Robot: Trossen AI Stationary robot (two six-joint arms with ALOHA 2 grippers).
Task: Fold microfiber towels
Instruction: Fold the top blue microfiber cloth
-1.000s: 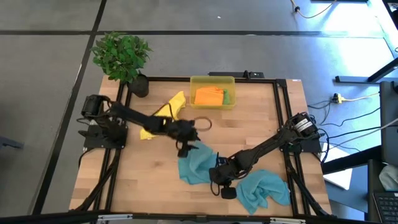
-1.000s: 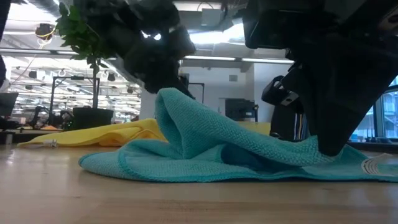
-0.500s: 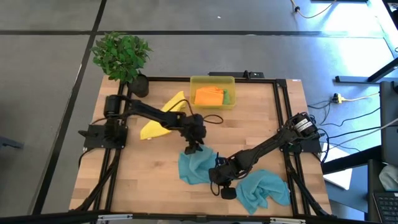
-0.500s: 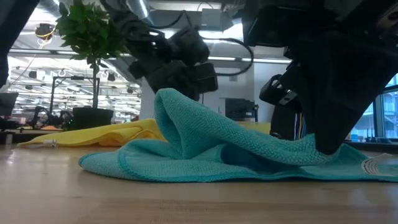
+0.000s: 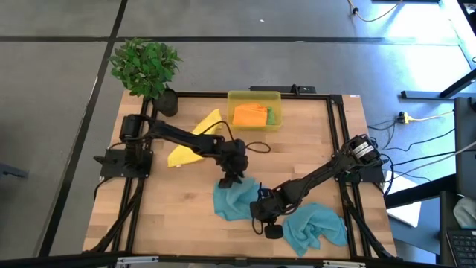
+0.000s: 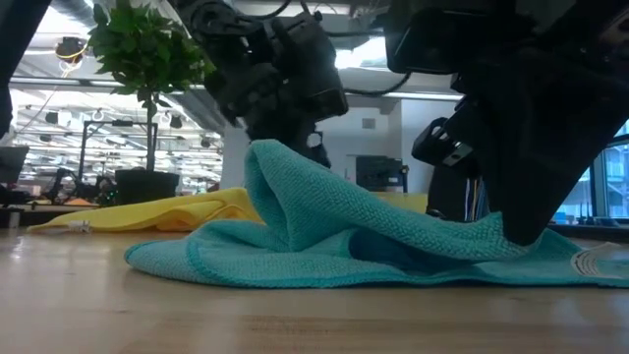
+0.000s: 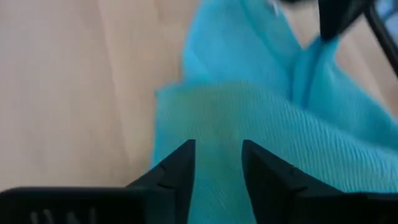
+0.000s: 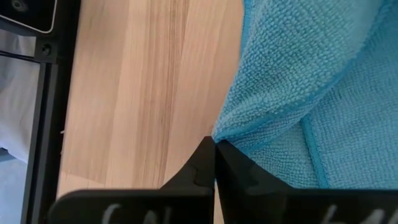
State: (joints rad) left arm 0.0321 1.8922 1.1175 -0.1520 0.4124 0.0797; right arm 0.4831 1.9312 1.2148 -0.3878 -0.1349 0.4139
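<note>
A teal microfiber towel [image 5: 236,201] lies crumpled on the table near its middle, with a raised fold [image 6: 270,162]. My left gripper [image 5: 232,179] slants down over the towel's far edge. It is open, and the raised fold [image 7: 217,118] lies between its fingers. My right gripper [image 5: 262,217] is shut on the towel's right edge. A second teal towel [image 5: 316,227] lies bunched at the near right. A yellow towel [image 5: 195,140] lies flat at the far left. An orange towel [image 5: 249,114] and a green one [image 5: 271,115] lie in the yellow bin [image 5: 254,97]. My left gripper has a finger on each side of the towel's raised fold [image 7: 217,155], but I cannot tell whether they touch it. My right gripper pinches a folded edge of the towel [image 8: 219,132] between its two shut fingertips, slanting down from above. That edge stays low, next to the table.
A potted plant [image 5: 147,68] stands at the far left corner. Black frame rails [image 5: 338,134] run along the table's sides. Bare wood lies at the near left [image 5: 163,216].
My left gripper has tipped down onto the teal towel's raised fold. The towel and my right gripper have kept still.
</note>
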